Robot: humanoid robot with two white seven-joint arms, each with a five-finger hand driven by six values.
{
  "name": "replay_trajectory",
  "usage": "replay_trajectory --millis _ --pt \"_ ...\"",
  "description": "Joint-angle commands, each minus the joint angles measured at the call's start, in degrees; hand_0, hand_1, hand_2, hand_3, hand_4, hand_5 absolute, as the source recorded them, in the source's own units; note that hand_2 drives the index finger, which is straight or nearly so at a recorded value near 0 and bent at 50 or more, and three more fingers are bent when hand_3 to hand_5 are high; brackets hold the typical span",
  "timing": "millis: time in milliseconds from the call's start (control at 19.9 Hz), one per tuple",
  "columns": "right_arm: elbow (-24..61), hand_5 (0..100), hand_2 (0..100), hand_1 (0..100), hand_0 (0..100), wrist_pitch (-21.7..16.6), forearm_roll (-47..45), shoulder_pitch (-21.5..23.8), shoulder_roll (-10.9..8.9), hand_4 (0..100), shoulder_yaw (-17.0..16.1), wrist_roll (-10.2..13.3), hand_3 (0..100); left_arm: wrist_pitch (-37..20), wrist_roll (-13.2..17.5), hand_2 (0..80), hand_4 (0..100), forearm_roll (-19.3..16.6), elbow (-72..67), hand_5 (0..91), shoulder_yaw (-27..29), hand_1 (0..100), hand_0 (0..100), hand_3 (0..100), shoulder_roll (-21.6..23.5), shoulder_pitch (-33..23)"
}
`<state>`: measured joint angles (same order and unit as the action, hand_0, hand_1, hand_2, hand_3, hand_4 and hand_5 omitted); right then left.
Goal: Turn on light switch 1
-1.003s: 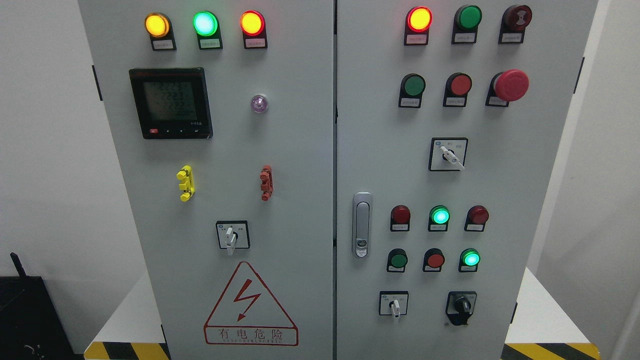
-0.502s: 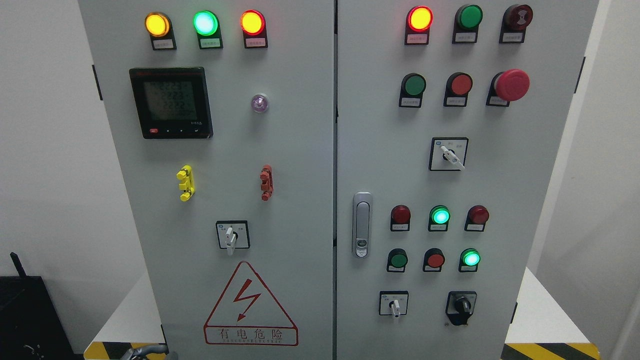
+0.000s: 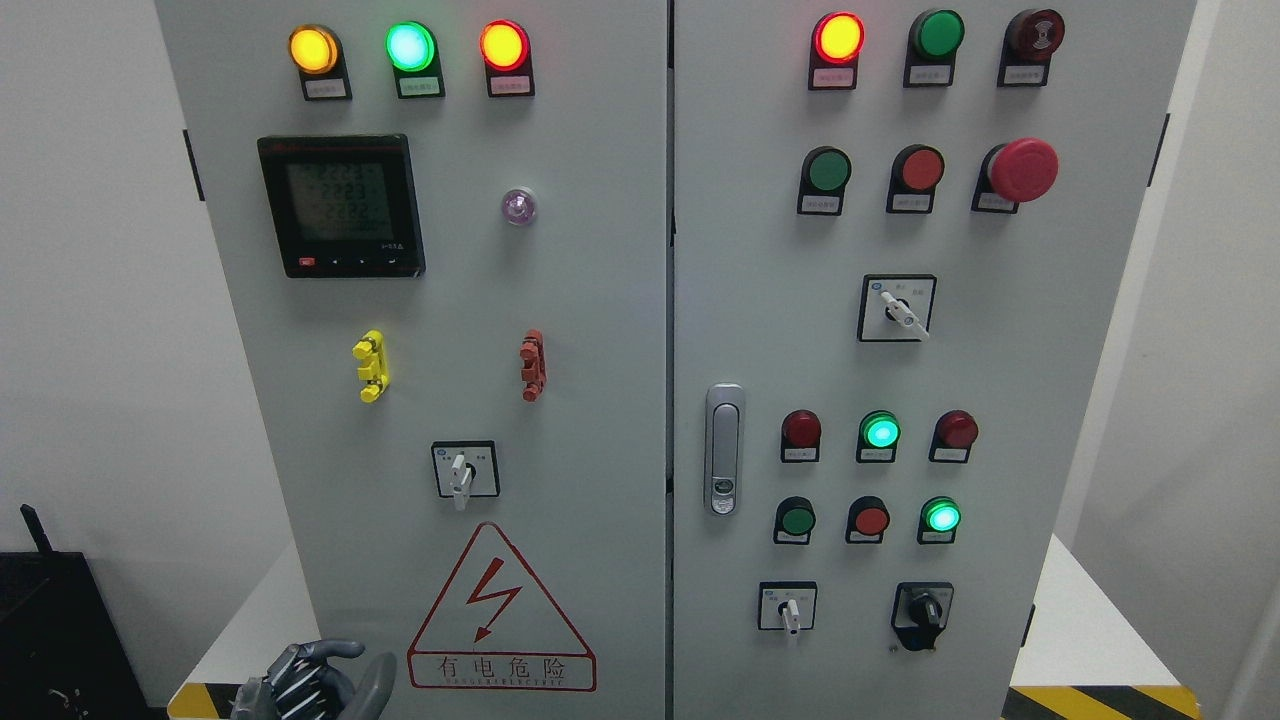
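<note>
A grey electrical cabinet (image 3: 600, 300) with two doors fills the head view. The left door has a white-handled rotary switch (image 3: 462, 472) with its handle pointing down. The right door has three more: a white one (image 3: 899, 310) pointing down-right, a white one (image 3: 790, 608) pointing down, and a black knob (image 3: 922, 610). No label is legible, so I cannot tell which is switch 1. My left hand (image 3: 315, 682) shows at the bottom left edge, below the left door's switch, with its fingers loosely spread and holding nothing. It touches nothing.
Lit yellow, green and red lamps (image 3: 410, 46) sit atop the left door above a meter display (image 3: 341, 205). The right door has push buttons, a red emergency stop (image 3: 1022, 169) and a door handle (image 3: 724, 448). A black box (image 3: 50, 630) stands at lower left.
My left hand has risen into view at the bottom left edge; one second ago no hand showed. The cabinet's switches and lamps are unchanged.
</note>
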<state>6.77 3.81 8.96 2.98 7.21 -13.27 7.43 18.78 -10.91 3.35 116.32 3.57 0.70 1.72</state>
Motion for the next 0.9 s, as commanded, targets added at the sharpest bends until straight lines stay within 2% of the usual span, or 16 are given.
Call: replay_trajectory --millis 0,853 --pt "0.00 0 0 0 31 -0.03 0.00 0.01 0.00 0 0.00 0.04 0 1.52 -0.69 50.7 91 -0.27 1.10 79.1 -2.95 71 3 88 -0.61 3.37" --pt "0.00 0 0 0 31 -0.03 0.00 0.01 0.00 0 0.00 0.04 0 7.94 -2.63 51.8 91 -2.38 -0.65 79.8 -4.09 70 3 89 -2.81 10.67"
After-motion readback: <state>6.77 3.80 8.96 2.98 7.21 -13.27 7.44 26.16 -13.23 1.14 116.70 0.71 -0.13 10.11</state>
